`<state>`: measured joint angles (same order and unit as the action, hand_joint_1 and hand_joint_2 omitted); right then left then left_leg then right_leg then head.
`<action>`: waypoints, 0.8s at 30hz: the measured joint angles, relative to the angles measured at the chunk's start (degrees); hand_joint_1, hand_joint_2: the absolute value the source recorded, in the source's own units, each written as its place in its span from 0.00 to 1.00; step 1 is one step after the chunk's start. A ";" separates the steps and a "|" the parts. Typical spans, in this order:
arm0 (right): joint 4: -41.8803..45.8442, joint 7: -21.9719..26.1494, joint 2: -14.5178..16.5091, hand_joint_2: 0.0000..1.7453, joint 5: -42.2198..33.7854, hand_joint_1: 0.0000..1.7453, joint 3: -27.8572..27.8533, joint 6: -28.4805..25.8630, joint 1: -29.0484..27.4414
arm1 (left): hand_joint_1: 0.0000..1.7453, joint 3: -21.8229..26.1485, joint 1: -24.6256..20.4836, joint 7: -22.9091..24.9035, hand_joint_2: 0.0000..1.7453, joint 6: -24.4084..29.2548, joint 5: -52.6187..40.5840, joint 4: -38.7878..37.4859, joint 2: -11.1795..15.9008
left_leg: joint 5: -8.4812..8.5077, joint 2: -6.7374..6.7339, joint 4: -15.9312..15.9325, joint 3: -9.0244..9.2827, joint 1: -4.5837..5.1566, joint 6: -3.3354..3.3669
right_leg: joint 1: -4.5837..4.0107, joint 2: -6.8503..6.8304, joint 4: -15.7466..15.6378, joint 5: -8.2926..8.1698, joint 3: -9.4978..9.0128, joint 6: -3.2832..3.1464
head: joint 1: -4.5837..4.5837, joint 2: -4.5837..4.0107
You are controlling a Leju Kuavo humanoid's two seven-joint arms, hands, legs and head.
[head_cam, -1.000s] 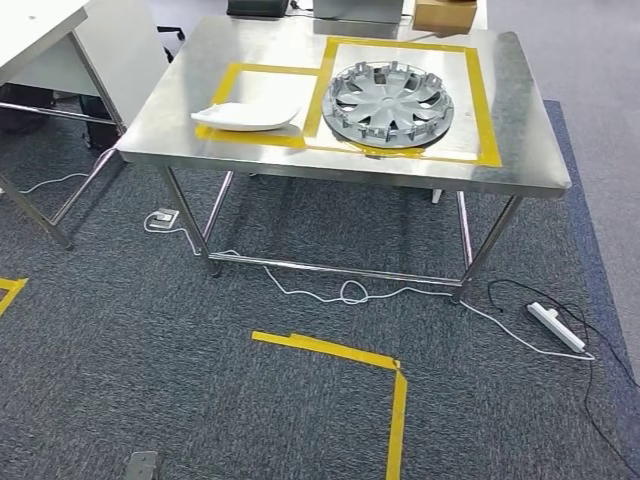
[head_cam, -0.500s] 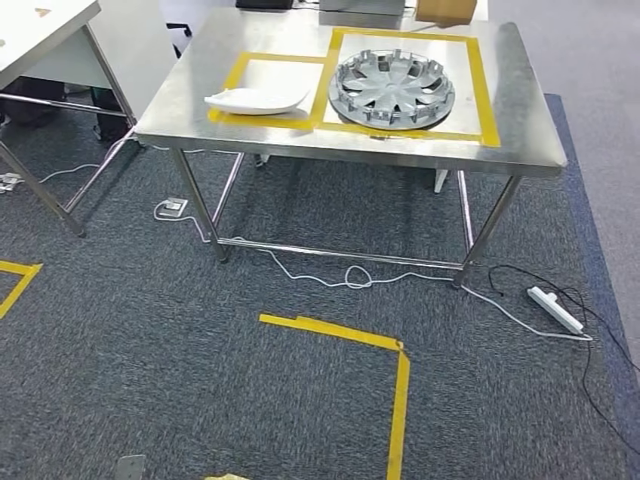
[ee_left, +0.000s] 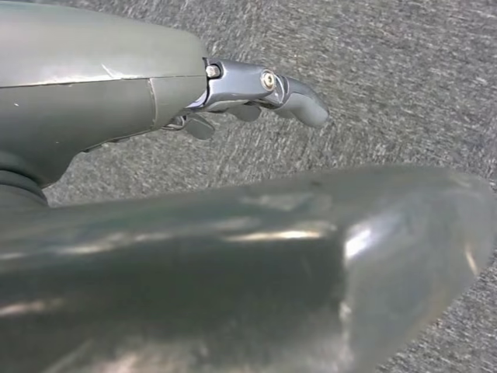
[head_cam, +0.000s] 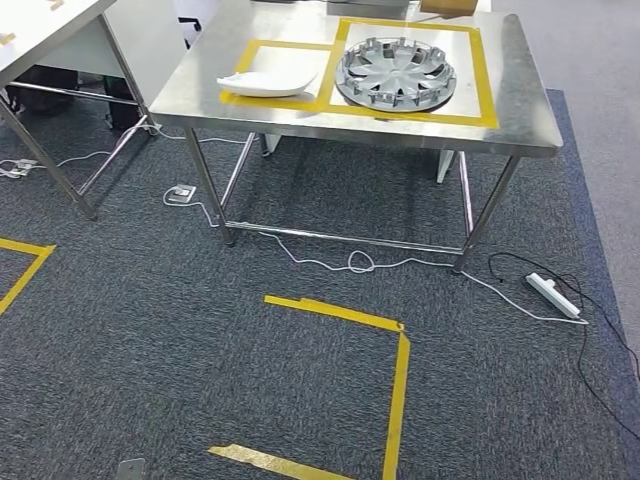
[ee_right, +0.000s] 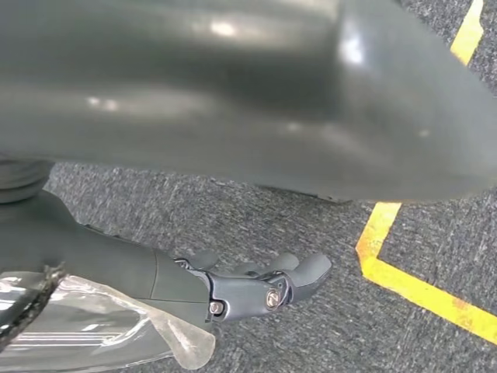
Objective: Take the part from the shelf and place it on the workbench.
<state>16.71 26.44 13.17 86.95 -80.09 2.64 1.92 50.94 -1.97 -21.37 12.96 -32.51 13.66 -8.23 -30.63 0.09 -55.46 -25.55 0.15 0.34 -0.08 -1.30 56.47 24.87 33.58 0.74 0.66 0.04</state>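
Observation:
A white curved part point(head_cam: 268, 82) lies in the smaller yellow-taped box on the steel workbench point(head_cam: 521, 110), seen in the head view. A grey wheel cover point(head_cam: 395, 72) lies face down in the larger taped box beside it. My left hand point(ee_left: 258, 89) hangs over the grey carpet with its fingers stretched out and nothing in them. My right hand point(ee_right: 258, 287) hangs the same way, fingers apart and holding nothing, near a yellow floor line point(ee_right: 410, 284). A piece of clear plastic point(ee_right: 106, 326) shows by the right wrist.
Yellow tape point(head_cam: 396, 390) marks a corner on the carpet in front of the workbench. A white cable point(head_cam: 355, 264) and a power strip point(head_cam: 555, 296) lie on the floor under and right of the bench. A second table point(head_cam: 45, 25) stands at the far left.
The whole picture has shifted: the workbench now sits higher and farther off, and more carpet and tape show in front. The camera moved; the things on the bench have not.

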 joint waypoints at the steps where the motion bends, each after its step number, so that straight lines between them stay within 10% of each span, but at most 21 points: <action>1: -0.19 0.01 -0.21 0.00 -0.01 0.00 0.05 -0.02 0.01 | 0.00 0.08 0.04 -0.01 0.00 0.00 0.02 0.00 -0.07 | 0.39 -0.08 0.08 -0.39 -0.02 0.47 | 0.10 0.03 0.10 -0.18 0.21 0.37 | 0.03 0.00; 7: -1.08 0.00 -1.09 0.00 0.01 0.00 0.46 -0.03 -0.06 | 0.00 0.39 -0.07 -0.01 0.00 0.02 0.03 0.00 -0.12 | 4.06 -0.39 0.30 -4.38 0.18 2.34 | 0.40 1.04 15.05 10.76 5.17 1.60 | -0.45 0.00; 9: -1.21 0.01 -1.22 0.00 0.01 0.00 0.48 -0.03 -0.06 | 0.00 0.57 -0.06 -0.01 0.00 0.02 0.03 0.00 -0.15 | 5.32 -0.38 0.17 -6.05 0.33 2.19 | 0.41 1.06 15.96 9.43 3.58 1.56 | -0.46 0.00; 11: -1.29 0.01 -1.33 0.00 0.02 0.00 0.50 -0.03 0.02 | 0.00 0.71 -0.07 -0.01 0.00 0.02 0.03 0.00 -0.15 | 6.42 -0.31 -0.07 -7.49 0.39 1.85 | 0.45 1.13 8.84 6.64 -2.14 1.33 | -0.46 0.00; 14: -1.48 0.03 -1.43 0.00 0.02 0.00 0.55 -0.04 0.27 | 0.00 0.77 -0.09 -0.01 0.00 0.01 0.03 0.00 -0.15 | 7.72 -0.23 -0.69 -8.76 0.53 0.99 | 0.23 1.40 -1.62 6.90 -9.14 0.73 | -0.52 0.00; 17: -1.64 0.05 -1.49 0.00 0.02 0.00 0.58 -0.04 0.18 | 0.00 0.82 0.01 -0.01 0.00 0.01 0.03 0.00 -0.19 | 7.93 -0.14 -1.17 -9.31 0.23 -0.02 | 0.01 1.14 -2.44 6.32 -8.46 -0.71 | -0.59 0.00; 22: -1.80 0.15 -1.58 0.00 0.00 0.00 0.58 -0.21 0.04 | 0.00 0.91 0.22 -0.01 0.00 0.02 0.05 0.00 -0.27 | -3.76 -0.05 -15.21 -12.77 -0.17 -1.17 | -0.18 0.46 -2.36 3.45 -5.29 -2.26 | -0.12 0.00; 24: -2.00 0.27 -1.58 0.00 0.07 0.00 0.60 -0.42 0.09 | 0.00 1.01 0.22 0.01 0.00 0.00 0.14 0.00 -0.27 | -3.34 -0.05 -17.26 -11.48 -0.21 -1.13 | -0.33 0.33 -1.91 2.43 -3.84 -2.17 | -0.11 0.00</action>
<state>14.71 26.71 11.58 87.02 -79.49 2.22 2.01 51.94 -1.75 -21.36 12.96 -32.38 13.66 -8.50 -33.97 0.04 -72.72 -37.03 -0.06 -0.79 -0.41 -0.98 54.56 27.30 29.74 -1.43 0.55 0.04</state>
